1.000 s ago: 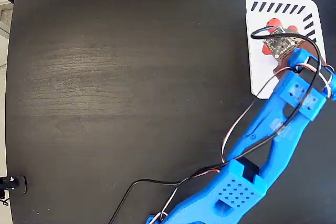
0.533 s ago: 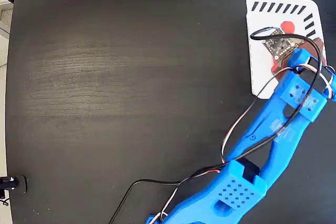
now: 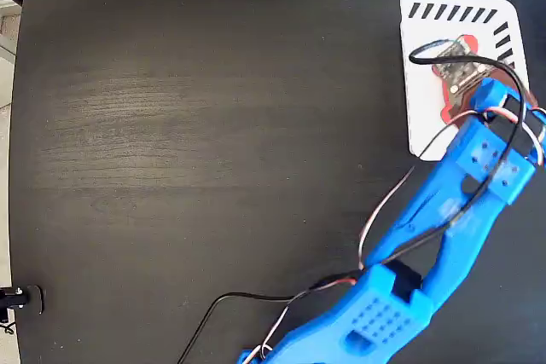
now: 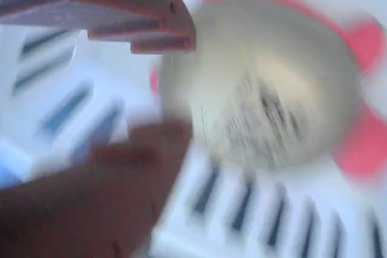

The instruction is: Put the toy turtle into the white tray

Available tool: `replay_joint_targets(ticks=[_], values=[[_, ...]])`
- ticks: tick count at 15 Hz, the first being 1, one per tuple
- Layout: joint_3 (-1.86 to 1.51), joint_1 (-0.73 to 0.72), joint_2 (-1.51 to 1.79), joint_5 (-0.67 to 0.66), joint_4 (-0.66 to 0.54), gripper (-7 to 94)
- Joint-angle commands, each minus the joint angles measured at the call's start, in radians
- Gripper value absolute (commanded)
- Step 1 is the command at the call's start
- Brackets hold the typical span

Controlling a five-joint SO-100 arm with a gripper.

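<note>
The toy turtle [image 4: 266,89] lies on the white tray [image 4: 254,209] in the blurred wrist view, its silver-beige shell with a dark mark up and red head and feet around it. My gripper [image 4: 181,86] is open. Its two reddish-brown fingers [image 4: 121,4] stand at the shell's left edge with white tray showing between them. In the fixed view the blue arm's head and its small circuit board [image 3: 455,70] hang over the white tray [image 3: 424,121] at top right. There only red bits of the turtle [image 3: 466,43] peek out around the board.
The blue arm [image 3: 444,202] stretches from the bottom edge to the tray, trailing black and red cables [image 3: 281,300]. A broad black tabletop [image 3: 196,125] lies left of it. Dark slanted slots [image 3: 452,13] line the tray's top and right edges.
The arm's head has shifted slightly right over the tray. The turtle's red parts, seen at the board's left before, now show above and below it.
</note>
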State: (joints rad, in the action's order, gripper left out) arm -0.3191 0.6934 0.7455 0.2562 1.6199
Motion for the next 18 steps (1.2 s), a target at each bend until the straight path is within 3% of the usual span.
replay_joint_targets(ticks=[1,6,9,13,16,18], values=[[0.017,-0.026,0.279,0.023,0.02,-3],[-0.39,-0.175,0.75,0.032,0.041,0],[-0.815,-0.394,1.054,-0.017,0.014,-1],[-1.371,-0.666,1.408,-0.015,-0.23,-1],[-1.844,-0.775,1.712,-0.044,-0.431,-1],[-2.092,-0.796,1.868,-0.049,-0.497,-1]])
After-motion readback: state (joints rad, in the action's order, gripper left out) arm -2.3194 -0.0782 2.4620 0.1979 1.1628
